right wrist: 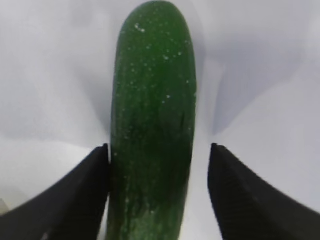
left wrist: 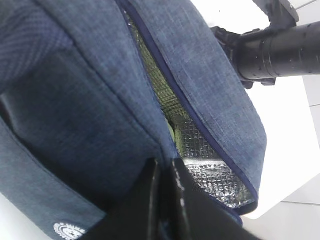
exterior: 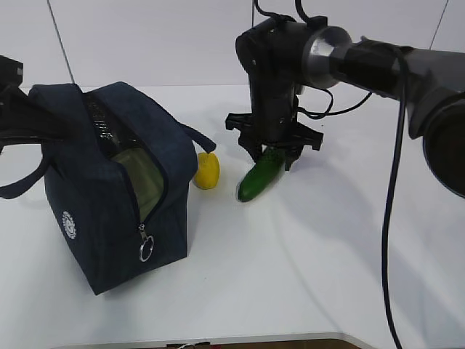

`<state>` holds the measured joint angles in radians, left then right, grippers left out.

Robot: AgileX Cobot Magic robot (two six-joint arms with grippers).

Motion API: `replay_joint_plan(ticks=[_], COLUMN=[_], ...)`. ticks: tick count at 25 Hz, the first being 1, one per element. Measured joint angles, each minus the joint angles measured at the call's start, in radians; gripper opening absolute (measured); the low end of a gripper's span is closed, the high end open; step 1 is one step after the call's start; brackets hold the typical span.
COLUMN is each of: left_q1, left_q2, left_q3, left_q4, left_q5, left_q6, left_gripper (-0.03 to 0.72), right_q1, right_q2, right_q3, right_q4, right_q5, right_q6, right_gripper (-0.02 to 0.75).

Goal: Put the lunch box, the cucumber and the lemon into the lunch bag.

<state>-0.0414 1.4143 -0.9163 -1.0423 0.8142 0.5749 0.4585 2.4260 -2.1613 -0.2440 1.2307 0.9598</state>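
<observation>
**Right tool straddles cucumber as lunch bag stands held open**

On a white tabletop (exterior: 305,276), the navy lunch bag (exterior: 109,218) stands at the left with its zipper undone and its flap parted, showing silver foil lining and a pale green surface inside that appears to be the lunch box (exterior: 138,178) lid, already stowed. The left tool (left wrist: 165,200) is clenched at the bag's rim with dark fabric pressed around it, apparently pinching the edge to keep the mouth open, though the exact hold is hard to make out. At centre, the right arm points down over the cucumber (exterior: 259,178), which lies on the tabletop with its near end angled toward the bag. The right tool (exterior: 273,149) is released, one finger (right wrist: 75,200) just touching the cucumber's left flank, the other standing clear of the right flank. The lemon (exterior: 207,171) sits on the tabletop between bag and cucumber, close against the bag's side.

The step in hand looks to be the cucumber pickup. Doing it well likely means centring the fingers so both meet the skin together, gripping near mid-length so the smooth vegetable does not pivot, then lifting clear of the lemon before swinging to the opening.
</observation>
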Motion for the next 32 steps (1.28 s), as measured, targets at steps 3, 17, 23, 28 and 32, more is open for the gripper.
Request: replay_joint_plan(ticks=[3,17,23,28,32], left_q1=[0.000,0.000,0.000,0.000,0.000], left_q2=[0.000,0.000,0.000,0.000,0.000], left_q3=[0.000,0.000,0.000,0.000,0.000], left_q4=[0.000,0.000,0.000,0.000,0.000], left_q5=[0.007,0.020,0.021,0.021,0.021], left_q6=[0.000,0.000,0.000,0.000,0.000], left_gripper=[-0.010,-0.010,-0.010,-0.010,-0.010], right_q1=[0.000,0.000,0.000,0.000,0.000], right_q2=[0.000,0.000,0.000,0.000,0.000], right_q3=[0.000,-0.125,-0.253,-0.330,-0.368], right_q4=[0.002,-0.025,-0.007,0.059,0.109], right_q5=[-0.002,-0.002,0.002,0.012,0.018], right_q6=[-0.001,-0.242,-0.369,-0.453,-0.510], right_gripper=[0.410,0.349,0.346,0.346,0.345])
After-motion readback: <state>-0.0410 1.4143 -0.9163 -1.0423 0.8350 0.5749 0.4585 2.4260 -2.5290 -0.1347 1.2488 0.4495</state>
